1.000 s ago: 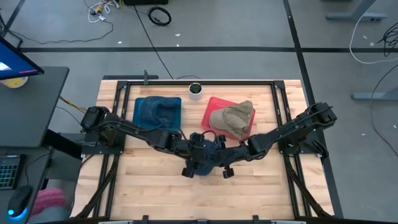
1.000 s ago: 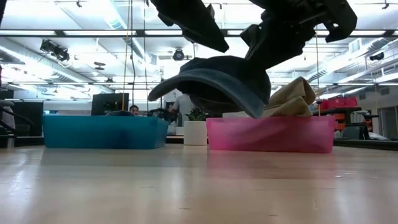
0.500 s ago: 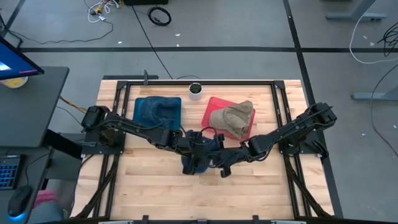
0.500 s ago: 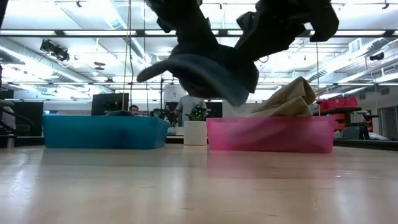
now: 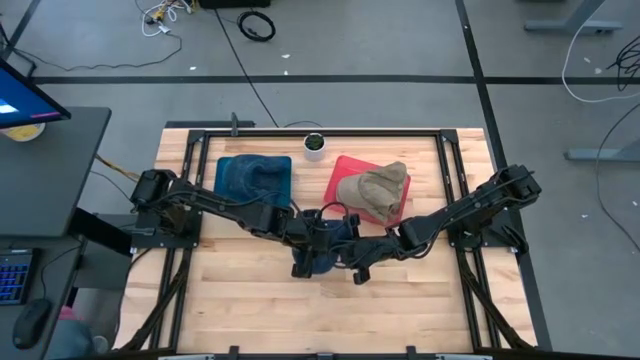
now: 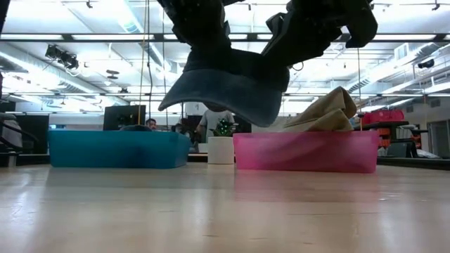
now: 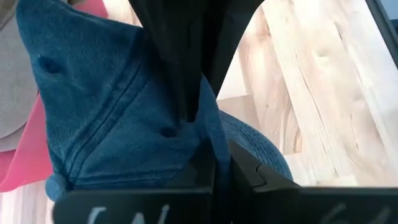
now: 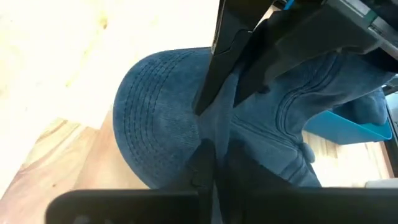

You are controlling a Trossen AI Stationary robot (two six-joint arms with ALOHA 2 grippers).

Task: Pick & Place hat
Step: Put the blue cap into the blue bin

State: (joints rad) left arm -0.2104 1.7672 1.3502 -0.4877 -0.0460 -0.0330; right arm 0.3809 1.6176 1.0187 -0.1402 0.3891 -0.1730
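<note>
A blue denim hat (image 6: 232, 88) hangs in the air over the middle of the table, its brim (image 6: 176, 98) toward the table's left. Both grippers are shut on its crown and meet tip to tip. My left gripper (image 5: 305, 240) comes from the left and my right gripper (image 5: 358, 252) from the right. In the left wrist view my left gripper (image 7: 214, 155) faces the other arm's fingers across the cloth. The right wrist view shows my right gripper (image 8: 208, 155) beside the stitched brim (image 8: 149, 118). My left gripper pinches a raised fold of the crown (image 7: 202, 124) between its two fingers, slanting down from the table's left. The hat hangs below the fingers, clear of the table. My right gripper pinches the same ridge of crown cloth (image 8: 214, 127) next to the brim, slanting down from the right. The brim droops beneath it.
A blue bin (image 5: 253, 180) holding another blue hat stands at the far left. A pink bin (image 5: 345, 175) holding a tan hat (image 5: 375, 185) is at the far right. Between them stands a white pot with a plant (image 5: 315, 145). Bare wood lies toward the near edge.
My left gripper has moved in onto the hat's crown from the left and taken hold of it. The hat, held by my right gripper throughout, has risen a little and shifted toward the table's left, staying clear of the table.
</note>
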